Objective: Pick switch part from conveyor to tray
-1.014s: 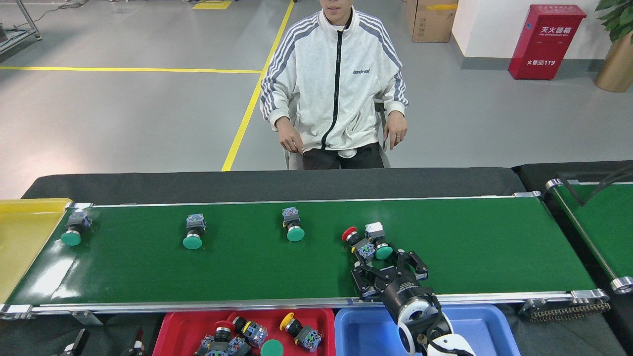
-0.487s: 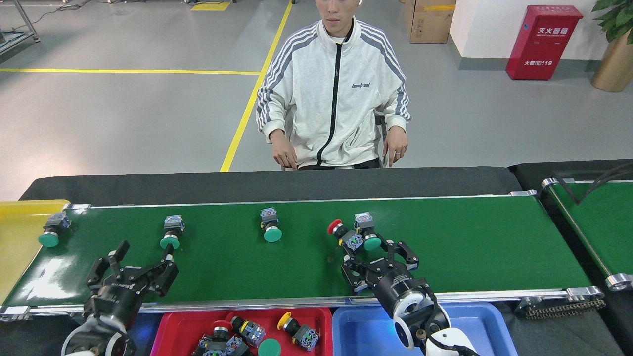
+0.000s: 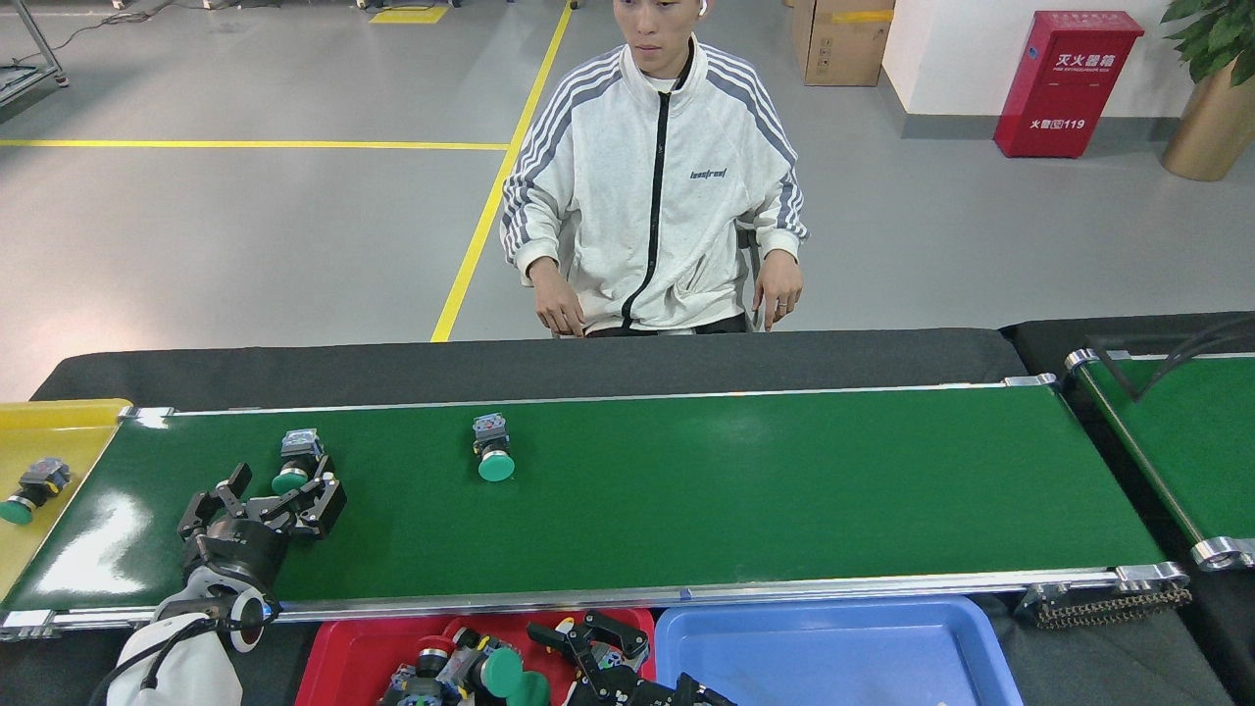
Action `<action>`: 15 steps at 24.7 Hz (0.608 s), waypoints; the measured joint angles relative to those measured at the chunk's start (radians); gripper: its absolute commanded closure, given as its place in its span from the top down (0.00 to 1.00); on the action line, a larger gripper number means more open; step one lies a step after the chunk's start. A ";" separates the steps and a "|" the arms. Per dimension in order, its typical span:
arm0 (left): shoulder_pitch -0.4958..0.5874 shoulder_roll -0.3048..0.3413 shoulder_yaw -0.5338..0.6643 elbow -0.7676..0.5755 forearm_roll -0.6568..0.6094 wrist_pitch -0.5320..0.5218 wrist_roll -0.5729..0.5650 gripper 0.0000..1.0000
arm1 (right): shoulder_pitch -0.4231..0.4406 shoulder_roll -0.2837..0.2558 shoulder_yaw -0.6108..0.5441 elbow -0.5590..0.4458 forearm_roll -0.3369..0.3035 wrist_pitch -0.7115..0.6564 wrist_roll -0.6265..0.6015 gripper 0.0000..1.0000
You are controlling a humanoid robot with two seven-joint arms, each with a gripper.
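Two green-button switch parts lie on the dark-green conveyor (image 3: 686, 490), one (image 3: 493, 453) left of centre and one (image 3: 294, 461) further left. My left gripper (image 3: 279, 487) is open on the belt, its fingers (image 3: 324, 498) on either side of that left part and just short of it. Low in the view my right gripper (image 3: 588, 639) hangs open over the red tray (image 3: 333, 657). Several switch parts (image 3: 495, 672) with green and red buttons lie in that tray, some of them hidden under the gripper.
A blue tray (image 3: 833, 652) sits right of the red one. At the belt's left end, a yellow tray (image 3: 69, 431) holds one green-button part (image 3: 29, 485). A person (image 3: 657, 186) sits behind the conveyor. A second green belt (image 3: 1186, 431) is at far right.
The belt carried the parts leftward, and one dropped into the yellow tray. The red and green pair has left the belt. My right gripper pulled back over the red tray. My left gripper reached the left part.
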 measured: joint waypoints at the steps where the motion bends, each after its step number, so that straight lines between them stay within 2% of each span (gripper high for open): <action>1: -0.001 0.004 0.001 0.006 0.003 0.002 0.003 0.17 | 0.001 0.001 -0.021 -0.013 -0.003 -0.002 0.000 1.00; 3: 0.001 0.007 0.003 0.007 0.008 0.005 0.010 0.08 | 0.006 0.006 -0.155 -0.041 -0.013 0.019 -0.001 1.00; 6: 0.049 0.005 0.001 -0.055 0.008 -0.017 0.040 0.04 | 0.022 0.018 -0.374 -0.046 -0.018 0.122 -0.002 1.00; 8: 0.146 -0.004 0.000 -0.199 0.009 -0.093 0.046 0.07 | 0.033 0.020 -0.486 -0.046 -0.018 0.210 -0.007 1.00; 10: 0.295 -0.006 0.000 -0.409 0.032 -0.198 0.051 0.14 | 0.064 0.020 -0.568 -0.046 -0.019 0.274 -0.026 1.00; 11: 0.380 -0.008 0.000 -0.522 0.053 -0.247 0.051 0.21 | 0.072 0.020 -0.602 -0.046 -0.019 0.297 -0.032 1.00; 12: 0.465 -0.008 0.000 -0.626 0.079 -0.293 0.035 0.36 | 0.075 0.020 -0.640 -0.046 -0.019 0.318 -0.041 1.00; 15: 0.675 -0.008 0.001 -0.856 0.150 -0.395 -0.023 0.95 | 0.088 0.016 -0.719 -0.054 -0.019 0.356 -0.057 1.00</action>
